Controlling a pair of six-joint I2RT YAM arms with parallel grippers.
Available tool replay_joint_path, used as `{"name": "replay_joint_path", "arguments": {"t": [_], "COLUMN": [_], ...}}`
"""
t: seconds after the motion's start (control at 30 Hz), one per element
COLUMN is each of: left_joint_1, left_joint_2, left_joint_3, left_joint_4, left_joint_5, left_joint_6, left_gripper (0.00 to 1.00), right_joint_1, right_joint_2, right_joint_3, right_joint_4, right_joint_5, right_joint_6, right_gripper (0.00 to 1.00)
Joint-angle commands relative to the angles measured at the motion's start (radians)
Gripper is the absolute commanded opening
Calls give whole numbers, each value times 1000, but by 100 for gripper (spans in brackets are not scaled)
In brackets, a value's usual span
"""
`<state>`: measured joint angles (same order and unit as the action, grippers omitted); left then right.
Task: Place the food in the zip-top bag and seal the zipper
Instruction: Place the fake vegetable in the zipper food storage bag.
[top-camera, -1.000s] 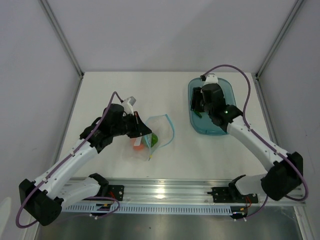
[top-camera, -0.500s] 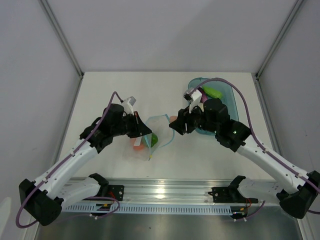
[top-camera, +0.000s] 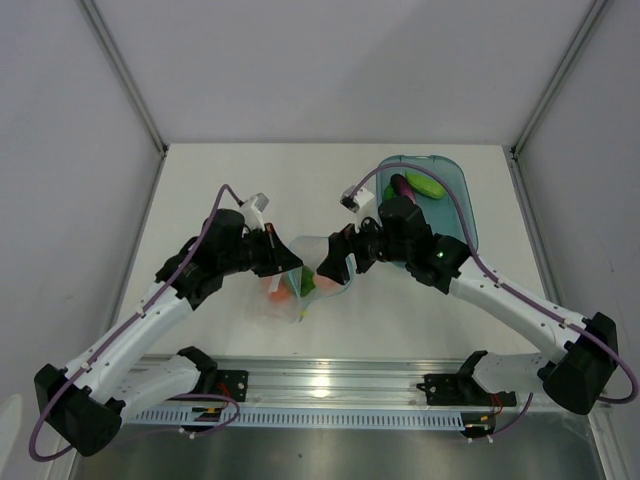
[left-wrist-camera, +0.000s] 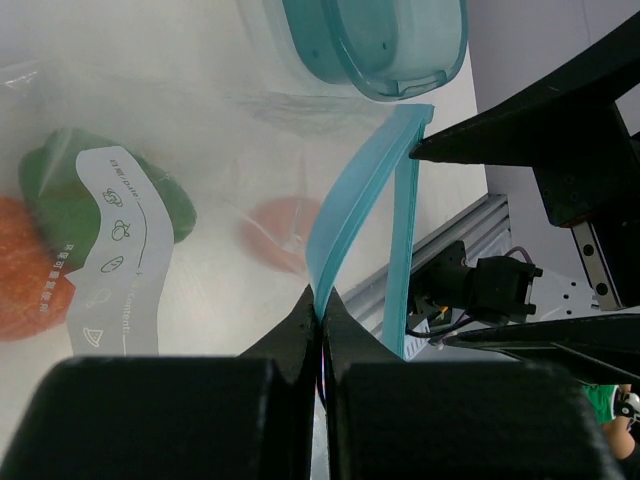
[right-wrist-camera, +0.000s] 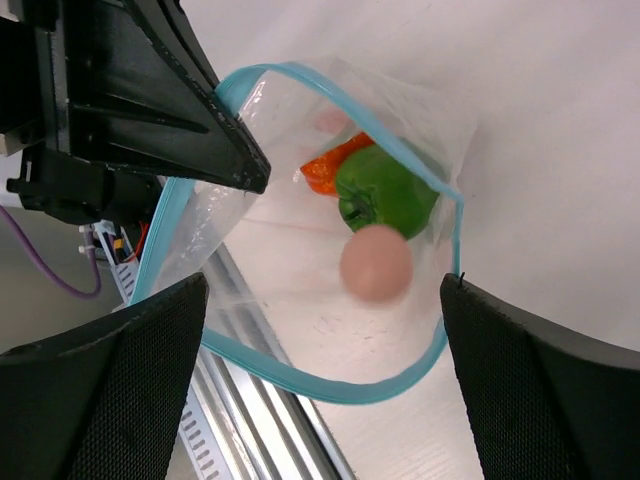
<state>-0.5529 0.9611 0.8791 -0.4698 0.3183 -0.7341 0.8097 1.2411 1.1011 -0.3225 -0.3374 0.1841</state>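
left tool (left-wrist-camera: 322, 312) clamped on zipper (left-wrist-camera: 350, 200), right tool (right-wrist-camera: 322, 295) spread wide and empty above zip-top bag (right-wrist-camera: 425, 115)

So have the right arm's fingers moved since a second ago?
Yes. The right fingers left the blue tray and swung left to the bag's mouth.

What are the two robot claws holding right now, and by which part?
The left gripper pinches the small clear crinkly plastic bag by its light blue zipper strip at the mouth. The right gripper, open above the bag's mouth, holds nothing.
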Motion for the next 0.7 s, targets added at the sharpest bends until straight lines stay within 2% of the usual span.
{"name": "replay_joint_path", "arguments": {"t": [0.0, 0.3, 0.47, 0.53, 0.6, 0.67], "left_joint_1": [8, 8, 8, 10, 8, 8], "left_joint_2": [-21, -25, -25, -28, -32, -33], "left_joint_3": [3, 0, -9, -15, -23, -26], "left_joint_4": [34, 31, 33, 34, 37, 42], "left_joint_5": [16, 11, 13, 13, 15, 18], "left_joint_6": [-13, -14, -14, -16, -18, -19], "left_gripper": [1, 1, 1, 1, 1, 1], "right_joint_1": [6, -10, -84, -113, -158, -205], "right_joint_2": [-6, -32, -31, -20, -16, -3], "right_joint_3": [42, 66, 95, 114, 112, 83], "right_joint_4": [43, 26, 30, 37, 55, 129], "right_joint_5": [32, 172, 264, 349, 504, 575], "right_joint_6": [24, 11, 54, 80, 138, 146], "right_gripper": [99, 99, 99, 99, 99, 99]}}
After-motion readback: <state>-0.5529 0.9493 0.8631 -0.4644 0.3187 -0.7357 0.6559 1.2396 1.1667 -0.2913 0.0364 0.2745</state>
